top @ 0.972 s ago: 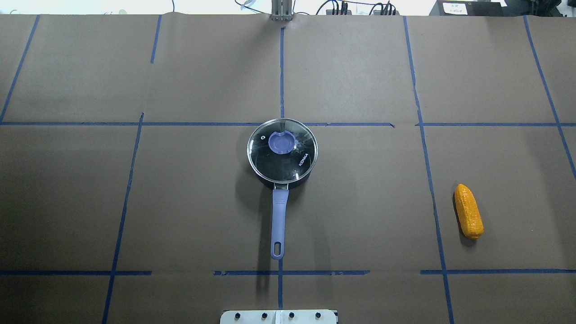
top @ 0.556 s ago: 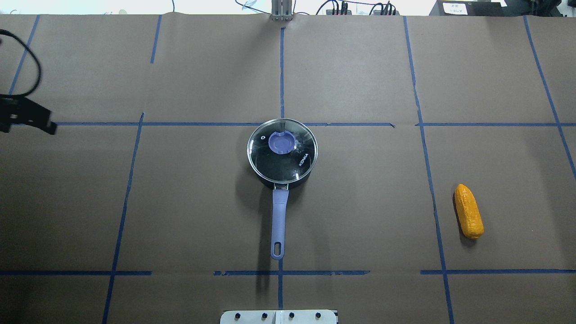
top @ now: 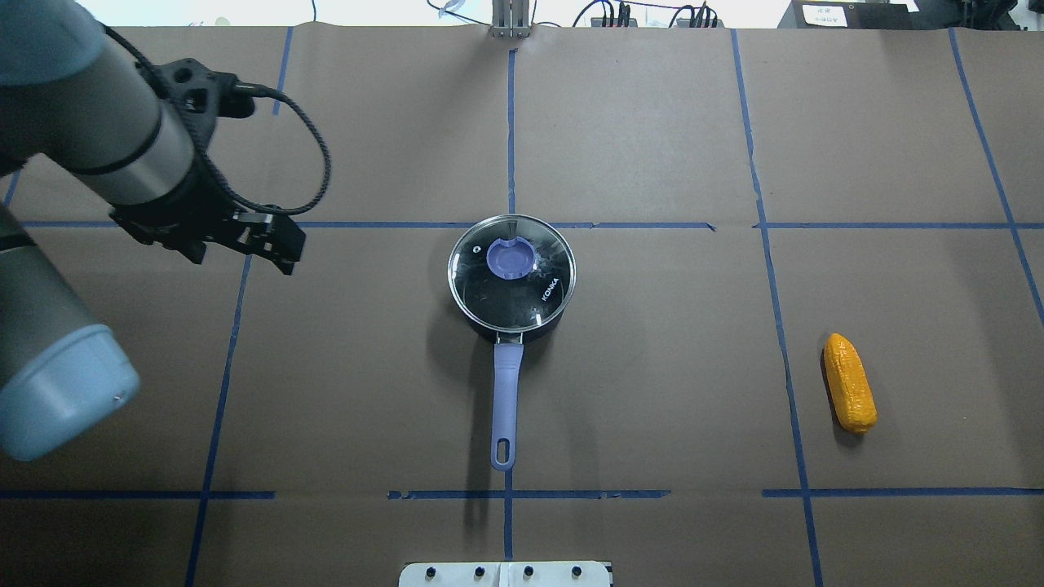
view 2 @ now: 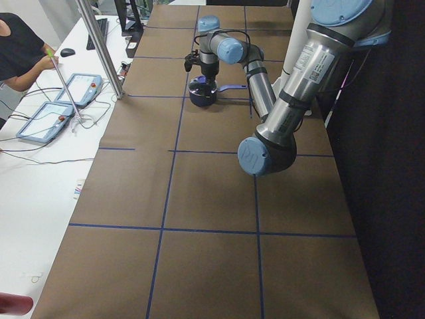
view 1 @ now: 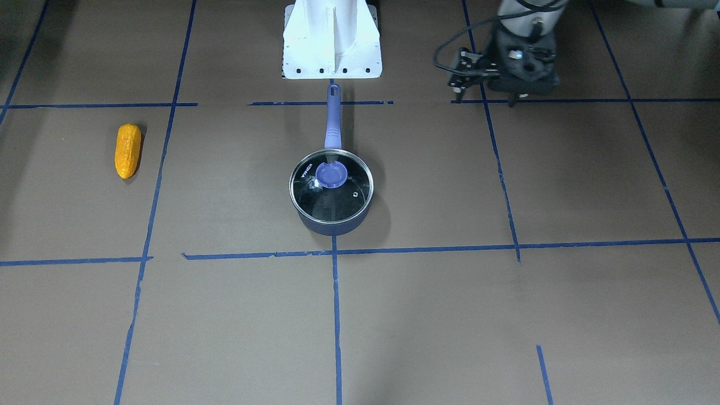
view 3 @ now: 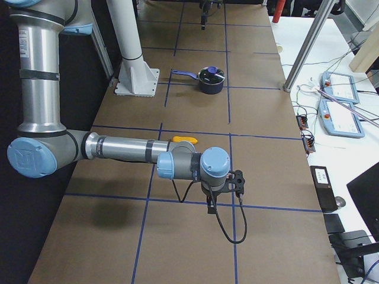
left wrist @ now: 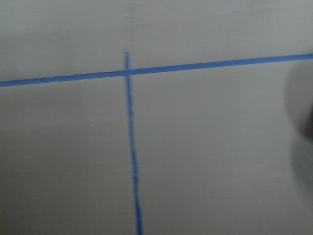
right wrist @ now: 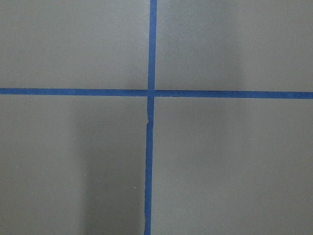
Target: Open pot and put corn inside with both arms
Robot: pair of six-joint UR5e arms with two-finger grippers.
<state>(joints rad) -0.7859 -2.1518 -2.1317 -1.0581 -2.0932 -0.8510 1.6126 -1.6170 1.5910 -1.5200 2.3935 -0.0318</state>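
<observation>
1. Pot [top: 511, 281], a small round dark navy saucepan with a lavender handle, sits mid-bench [top: 652, 122]. Its glass lid [top: 538, 302] with the blue knob [top: 511, 259] is on. The bumpy orange-yellow toy corn cob [top: 850, 383] lies well apart to the right.
2. Left claw [top: 212, 232] hovers left of the pot, carrying nothing; it is wide open. Right claw [view 3: 210, 204] hangs beyond the corn cob, likewise wide open.
3. Risk: an off-centre pinch on the low knob could slip or drag the pot.
4. Since 0.6 s ago the left arm [top: 98, 155] has swung in from the edge; pot and corn cob are unmoved.
</observation>
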